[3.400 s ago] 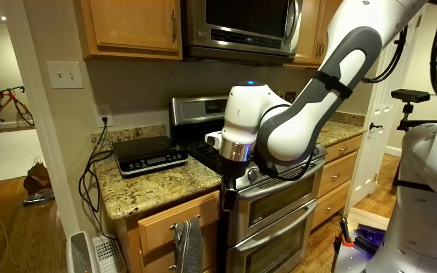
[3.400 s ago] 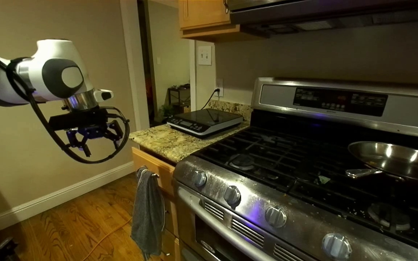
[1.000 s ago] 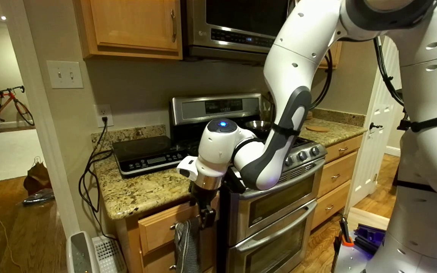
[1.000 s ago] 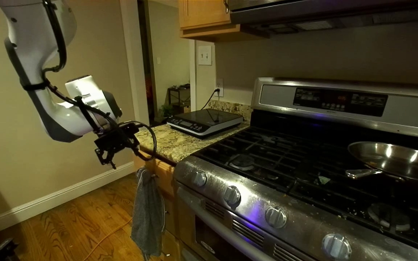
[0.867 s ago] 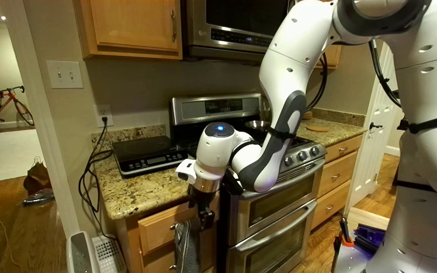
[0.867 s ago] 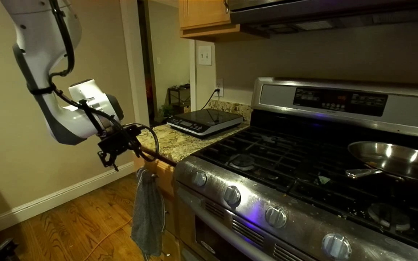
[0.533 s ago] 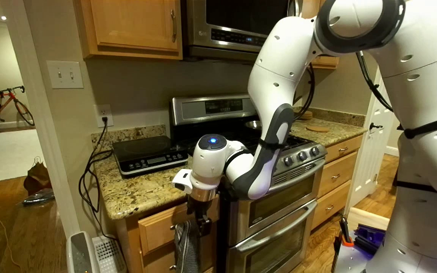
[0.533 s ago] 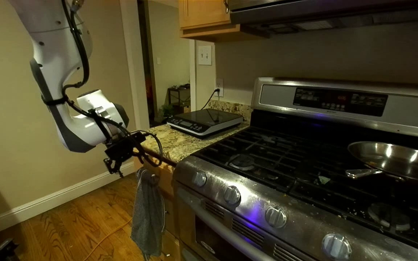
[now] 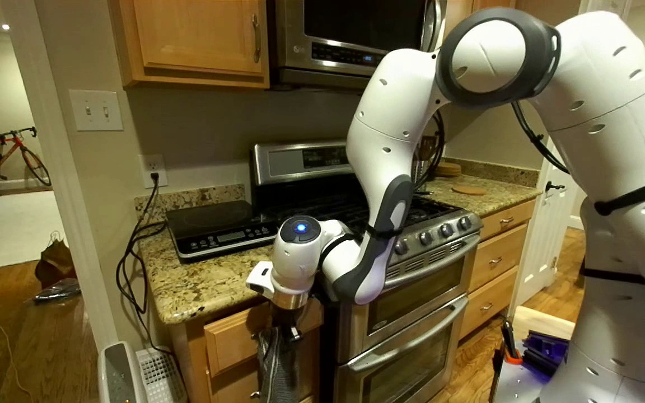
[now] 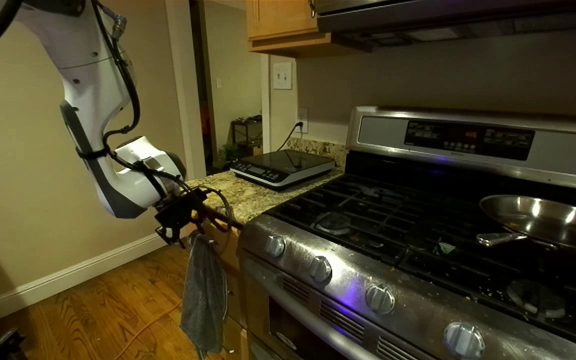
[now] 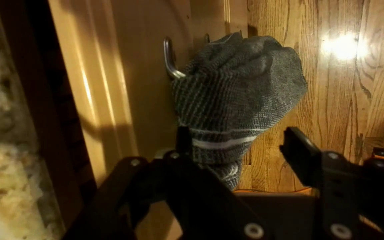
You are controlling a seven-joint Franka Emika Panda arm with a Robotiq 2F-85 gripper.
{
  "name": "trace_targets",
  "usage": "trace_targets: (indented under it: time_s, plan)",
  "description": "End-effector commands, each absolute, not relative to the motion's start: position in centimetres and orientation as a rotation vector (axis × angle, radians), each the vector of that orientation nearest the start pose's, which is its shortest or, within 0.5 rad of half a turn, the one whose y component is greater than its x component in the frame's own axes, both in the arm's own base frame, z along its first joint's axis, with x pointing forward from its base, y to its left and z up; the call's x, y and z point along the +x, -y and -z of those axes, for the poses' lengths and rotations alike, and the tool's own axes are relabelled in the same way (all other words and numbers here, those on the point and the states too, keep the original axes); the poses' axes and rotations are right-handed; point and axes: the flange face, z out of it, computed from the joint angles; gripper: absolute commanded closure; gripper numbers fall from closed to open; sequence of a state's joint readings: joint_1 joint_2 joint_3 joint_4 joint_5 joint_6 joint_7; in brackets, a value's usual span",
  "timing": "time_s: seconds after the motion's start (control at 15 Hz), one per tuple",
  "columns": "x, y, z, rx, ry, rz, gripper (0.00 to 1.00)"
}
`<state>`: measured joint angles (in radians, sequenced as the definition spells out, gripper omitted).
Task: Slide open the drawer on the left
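Note:
The drawer's honey-oak front (image 9: 233, 338) is below the granite counter, left of the oven; it fills the left of the wrist view (image 11: 145, 86). A dark gap shows between the front and the counter edge; the drawer's inside is not seen. A metal handle (image 11: 168, 60) is on it, partly covered by a grey towel (image 11: 232, 90) hanging from it. My gripper (image 11: 237, 141) is open and empty, jaws apart over the towel's striped part; the left finger is close to the drawer front. Whether it touches the towel I cannot tell. In both exterior views the gripper (image 9: 286, 330) (image 10: 170, 237) is at the towel's top.
The granite counter (image 9: 227, 280) overhangs the drawer and carries a black induction cooktop (image 10: 283, 167). The stainless oven (image 9: 406, 330) stands right beside the drawer. A white appliance (image 9: 118, 372) stands on the floor at left. A pan (image 10: 543, 220) sits on the stove.
The arm has swung left from in front of the oven, and the gripper has come down to the towel and drawer front, still creeping closer over the last second. Drawer and towel look unmoved.

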<state>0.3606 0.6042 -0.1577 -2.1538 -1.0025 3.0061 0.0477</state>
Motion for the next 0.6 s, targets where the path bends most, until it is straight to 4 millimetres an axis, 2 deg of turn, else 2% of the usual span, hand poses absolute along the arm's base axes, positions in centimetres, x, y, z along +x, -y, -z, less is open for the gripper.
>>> trace_targets:
  time_s: [0.0, 0.33, 0.47, 0.53]
  plan:
    - [53.4, -17.0, -11.6, -2.854, 1.921, 0.429, 0.58]
    - [54.4, -16.8, -11.8, -2.87, 1.945, 0.453, 0.9]
    - [54.1, -16.9, -12.0, -2.863, 1.961, 0.459, 0.92]
    - [53.9, -17.1, -12.1, -2.855, 1.968, 0.464, 0.9]
